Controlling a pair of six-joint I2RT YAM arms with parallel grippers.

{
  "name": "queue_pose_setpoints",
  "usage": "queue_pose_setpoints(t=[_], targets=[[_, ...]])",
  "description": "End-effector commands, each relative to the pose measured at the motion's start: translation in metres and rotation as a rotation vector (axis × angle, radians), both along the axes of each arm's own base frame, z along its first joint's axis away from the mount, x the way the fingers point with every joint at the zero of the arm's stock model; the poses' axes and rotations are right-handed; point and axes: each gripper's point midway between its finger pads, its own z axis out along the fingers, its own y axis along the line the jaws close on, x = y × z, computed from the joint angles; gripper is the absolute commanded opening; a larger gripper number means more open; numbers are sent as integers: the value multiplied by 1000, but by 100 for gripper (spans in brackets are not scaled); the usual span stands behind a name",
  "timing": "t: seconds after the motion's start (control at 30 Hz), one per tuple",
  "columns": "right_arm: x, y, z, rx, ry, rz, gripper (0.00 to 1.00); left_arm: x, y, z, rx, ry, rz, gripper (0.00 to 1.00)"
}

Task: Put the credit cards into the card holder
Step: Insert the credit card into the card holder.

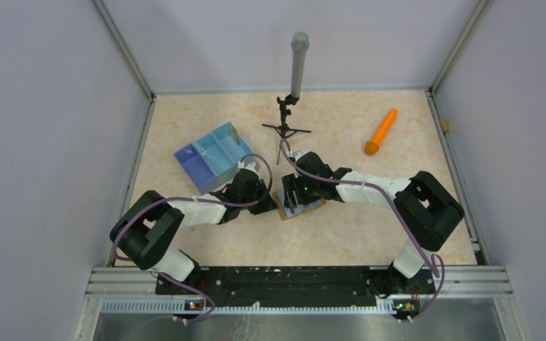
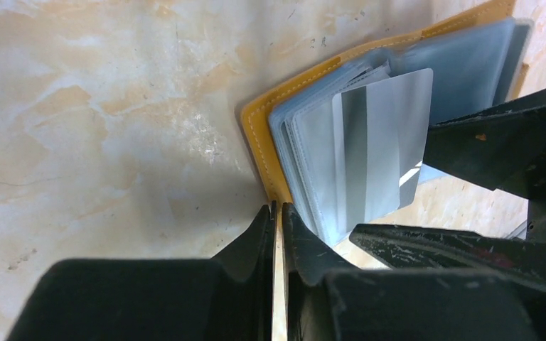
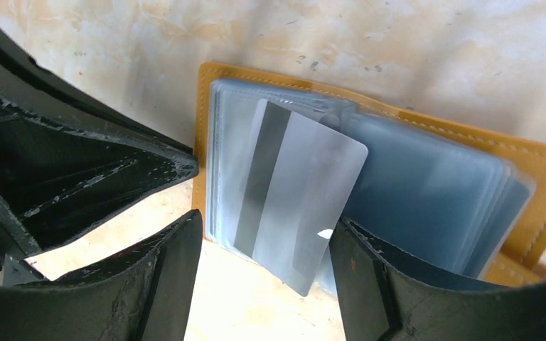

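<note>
The card holder (image 1: 313,206) lies open on the table, mustard cover (image 3: 202,106) down and greyish-blue sleeves (image 3: 426,192) up. My left gripper (image 2: 277,207) is shut on the edge of its mustard cover (image 2: 256,135). A grey credit card (image 3: 298,185) with a dark stripe lies tilted on the sleeves, and its lower corner hangs past the holder's edge. It also shows in the left wrist view (image 2: 380,142). My right gripper (image 3: 266,224) is open and straddles that card. Its right finger (image 3: 370,277) touches the card's edge and the left finger is apart from it. No other cards show.
A blue divided tray (image 1: 212,158) stands just behind my left gripper (image 1: 263,201). A tripod stand with a grey cylinder (image 1: 295,78) is behind my right gripper (image 1: 296,195). An orange cone-shaped stick (image 1: 381,131) lies at the back right. Walls enclose the table.
</note>
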Motion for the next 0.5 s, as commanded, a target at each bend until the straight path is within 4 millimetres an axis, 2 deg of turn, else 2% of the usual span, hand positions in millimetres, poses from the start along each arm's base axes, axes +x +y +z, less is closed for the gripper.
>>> queue_pose_setpoints(t=[0.0, 0.47], targets=[[17, 4, 30, 65, -42, -42, 65, 6, -1, 0, 23, -20, 5, 10], [26, -5, 28, 84, -38, -75, 70, 8, -4, 1, 13, -21, 1, 9]])
